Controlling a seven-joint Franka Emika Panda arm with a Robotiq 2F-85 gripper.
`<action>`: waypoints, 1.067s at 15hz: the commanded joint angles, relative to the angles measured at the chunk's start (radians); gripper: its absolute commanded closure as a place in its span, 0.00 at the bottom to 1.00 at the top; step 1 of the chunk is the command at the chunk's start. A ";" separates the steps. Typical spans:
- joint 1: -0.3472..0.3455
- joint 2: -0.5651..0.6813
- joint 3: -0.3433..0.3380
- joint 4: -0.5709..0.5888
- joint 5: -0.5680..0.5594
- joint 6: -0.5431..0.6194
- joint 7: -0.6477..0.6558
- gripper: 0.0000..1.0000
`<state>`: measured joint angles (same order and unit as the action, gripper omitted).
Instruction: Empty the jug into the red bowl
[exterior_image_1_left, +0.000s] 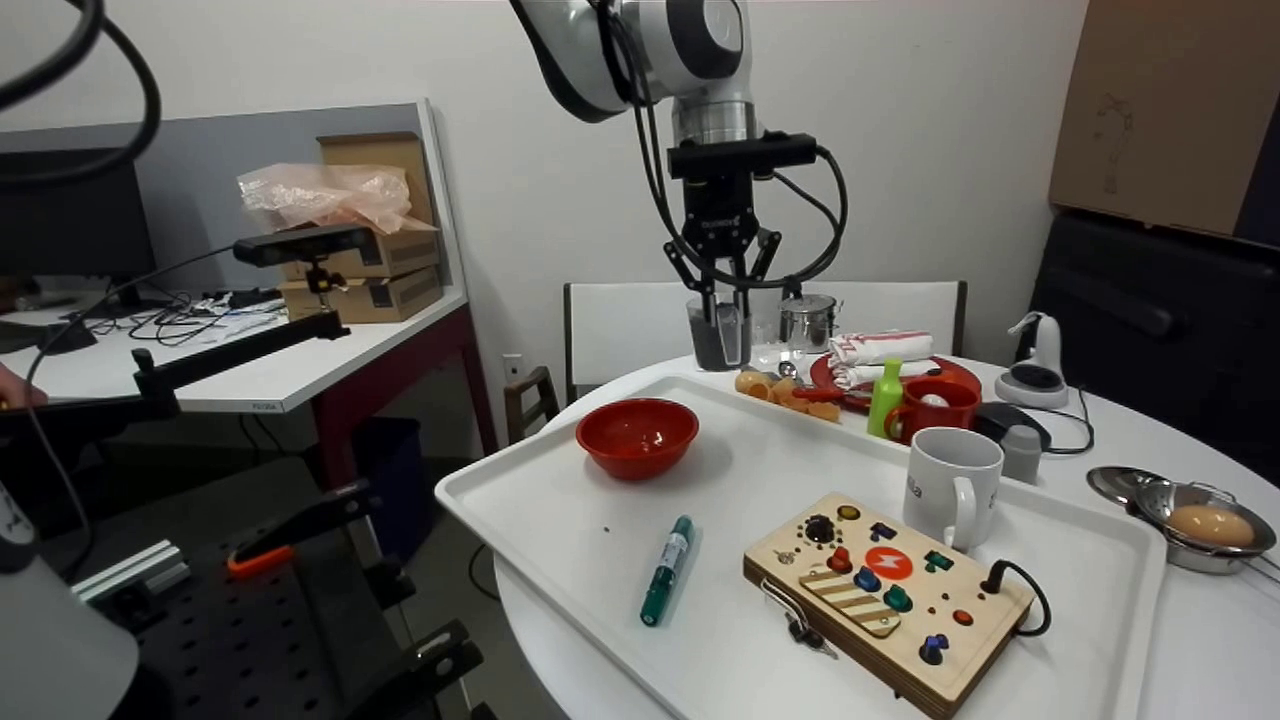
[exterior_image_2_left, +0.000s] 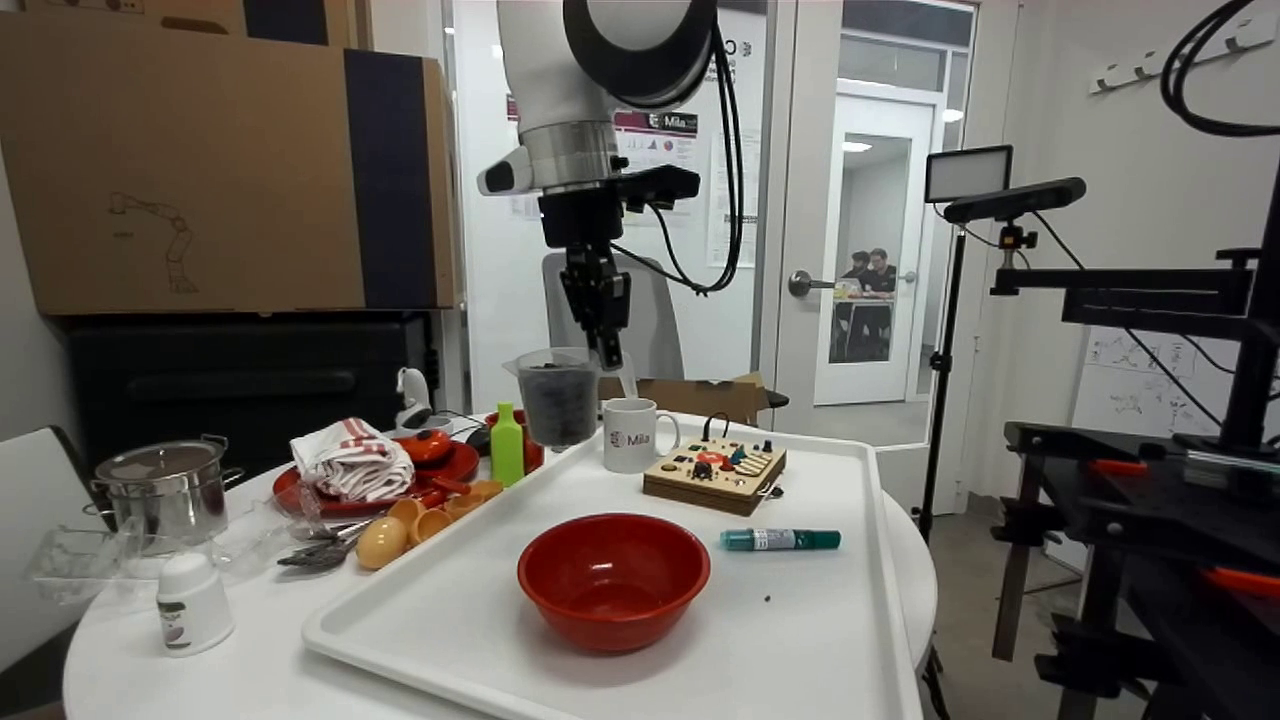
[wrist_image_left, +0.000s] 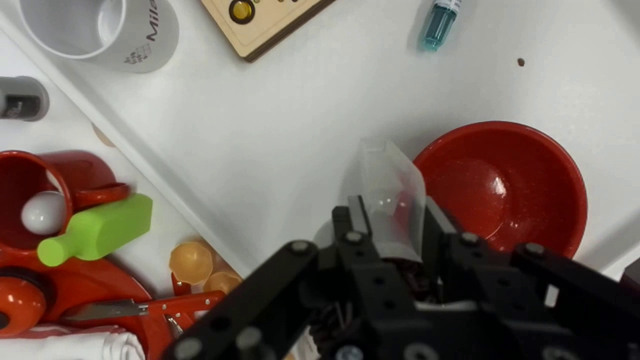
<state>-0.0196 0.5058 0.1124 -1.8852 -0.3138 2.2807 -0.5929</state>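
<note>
Plastic and see-through, the jug (exterior_image_2_left: 558, 400) hangs roughly upright above the worktop (exterior_image_2_left: 260, 680), apart from the red bowl (exterior_image_2_left: 614, 590). It looks light and stiff, though its dark contents (exterior_image_2_left: 562, 414) may shift when tipped; the handle (wrist_image_left: 386, 170) seems the right hold, and the tool (wrist_image_left: 397, 215) is clamped on it. The arm (exterior_image_1_left: 690, 50) reaches down from above, wrist nearly vertical.

Readable: "Mila" on two things.
I read it on white mug (exterior_image_2_left: 630, 437), poster (exterior_image_2_left: 658, 150); lightning-bolt sign (exterior_image_1_left: 889, 563) on wooden box (exterior_image_1_left: 905, 622).

Open tray (exterior_image_1_left: 785, 455) separates the red bowl (exterior_image_1_left: 637, 445) from two obstacles, white mug (exterior_image_1_left: 932, 485) and wooden box (exterior_image_1_left: 890, 605).
</note>
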 joint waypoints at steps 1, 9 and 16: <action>0.011 -0.003 -0.009 0.000 0.005 -0.004 -0.005 0.72; 0.026 -0.014 -0.023 -0.013 -0.029 -0.004 0.012 0.93; 0.135 -0.119 -0.127 -0.128 -0.422 -0.007 0.176 0.93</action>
<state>0.0622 0.4751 0.0239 -1.9272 -0.5865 2.2773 -0.4869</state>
